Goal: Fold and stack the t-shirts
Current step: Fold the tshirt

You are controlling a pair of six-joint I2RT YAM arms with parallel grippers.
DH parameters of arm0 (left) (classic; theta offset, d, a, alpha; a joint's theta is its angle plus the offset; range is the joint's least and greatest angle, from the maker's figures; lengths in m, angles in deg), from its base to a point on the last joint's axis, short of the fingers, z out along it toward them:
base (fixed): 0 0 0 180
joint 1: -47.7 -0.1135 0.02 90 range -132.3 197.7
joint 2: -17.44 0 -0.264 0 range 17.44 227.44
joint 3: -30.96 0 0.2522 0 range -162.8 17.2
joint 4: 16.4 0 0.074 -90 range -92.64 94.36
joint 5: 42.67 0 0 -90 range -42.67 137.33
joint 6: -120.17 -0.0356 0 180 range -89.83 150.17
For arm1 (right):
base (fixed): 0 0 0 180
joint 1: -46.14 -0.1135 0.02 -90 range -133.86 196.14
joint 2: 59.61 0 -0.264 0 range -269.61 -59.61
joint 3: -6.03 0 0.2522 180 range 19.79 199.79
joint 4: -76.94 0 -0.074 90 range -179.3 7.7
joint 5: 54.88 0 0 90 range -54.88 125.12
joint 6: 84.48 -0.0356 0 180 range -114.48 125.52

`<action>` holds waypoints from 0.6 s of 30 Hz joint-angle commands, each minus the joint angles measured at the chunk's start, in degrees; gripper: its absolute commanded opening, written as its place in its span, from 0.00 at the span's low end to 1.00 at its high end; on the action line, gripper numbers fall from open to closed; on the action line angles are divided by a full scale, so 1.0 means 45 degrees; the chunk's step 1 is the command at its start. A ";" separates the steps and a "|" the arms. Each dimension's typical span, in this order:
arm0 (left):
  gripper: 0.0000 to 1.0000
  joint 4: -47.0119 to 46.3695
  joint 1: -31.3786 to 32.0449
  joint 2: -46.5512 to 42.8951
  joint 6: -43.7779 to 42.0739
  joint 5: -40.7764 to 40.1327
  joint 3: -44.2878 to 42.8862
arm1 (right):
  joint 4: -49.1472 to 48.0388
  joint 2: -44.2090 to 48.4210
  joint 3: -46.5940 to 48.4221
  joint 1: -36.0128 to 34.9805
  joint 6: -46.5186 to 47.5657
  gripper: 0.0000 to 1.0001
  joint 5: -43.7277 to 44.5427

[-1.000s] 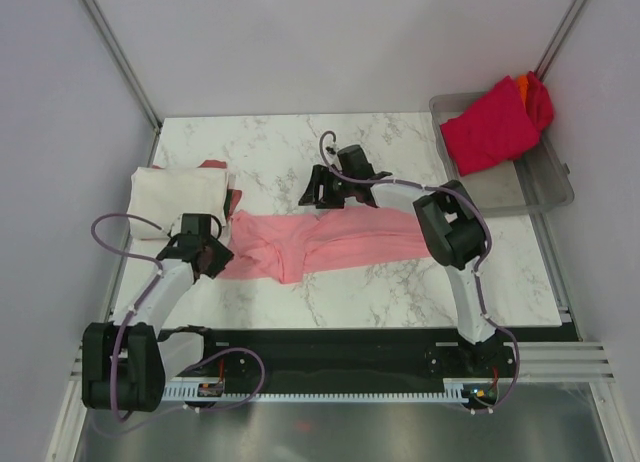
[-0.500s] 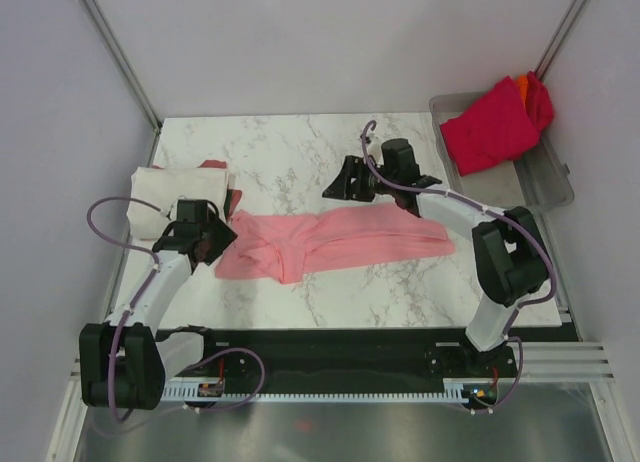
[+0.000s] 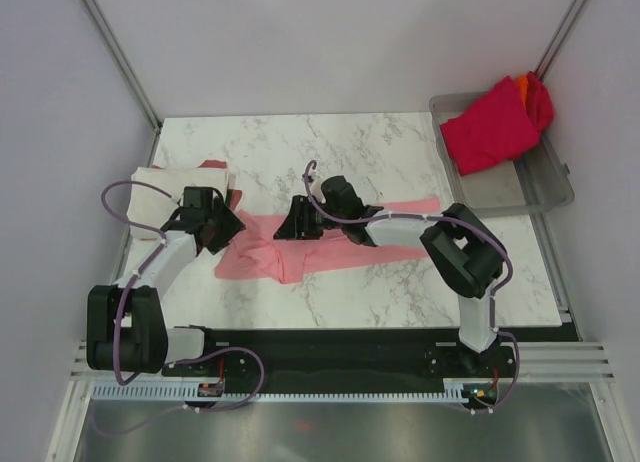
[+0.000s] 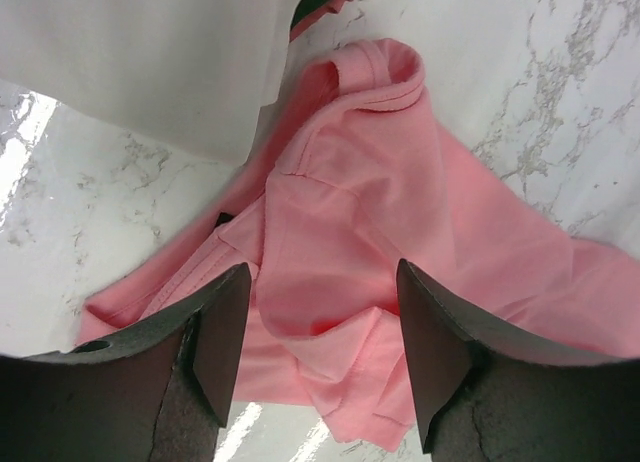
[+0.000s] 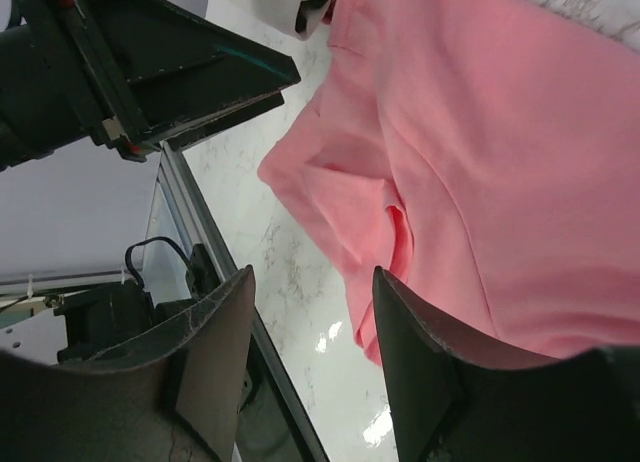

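- Nearest the arm bases, the pink t-shirt (image 3: 262,250) lies as a rumpled, half-gathered strip across the middle of the tabletop (image 3: 300,142). Its bunched collar end points left and a flatter part runs off to the right.
- The left claw (image 4: 322,282) hovers over that bunched left end, fingers apart and nothing between them. In the left wrist view the collar shows just beyond the tips.
- The right claw (image 5: 312,277) hangs over the middle of the same shirt, near the left claw. Its fingers are also apart and empty, with a creased ridge of cloth below the gap.
- The step in hand looks like folding the pink t-shirt: it is not yet a tidy rectangle, and neither claw has a grip.
- The next move calls for each claw to descend onto an edge or corner, pinch cleanly, then draw the cloth flat before folding. Catching several bunched layers at once would spoil the fold.
- Further back on the left, the folded cream-white t-shirt (image 3: 165,187) rests on a dark red t-shirt (image 3: 213,166), just beside the pink collar end. This looks like the stack to build on.
- Farthest away, at the back right, the tray (image 3: 545,187) holds a heaped crimson t-shirt (image 3: 490,127) with an orange t-shirt (image 3: 524,82) showing behind it, both unfolded.
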 commanded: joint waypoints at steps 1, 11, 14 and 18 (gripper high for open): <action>0.67 -0.0447 0.0045 0.0547 -0.0765 0.0414 -0.0363 | -0.0848 -0.0834 0.0856 -0.0350 -0.0622 0.58 0.0690; 0.66 -0.0642 0.0045 0.0645 -0.0317 -0.0053 0.0222 | -0.0575 -0.2456 0.1832 -0.0800 -0.0525 0.54 0.0983; 0.66 -0.0604 0.0045 0.1035 -0.0414 0.0026 0.0105 | -0.0166 -0.2827 0.2183 -0.0859 -0.0350 0.53 0.1178; 0.66 -0.0467 0.0045 0.1231 -0.0395 -0.0189 0.0124 | 0.0382 -0.3257 0.2595 -0.0995 -0.0037 0.47 0.1355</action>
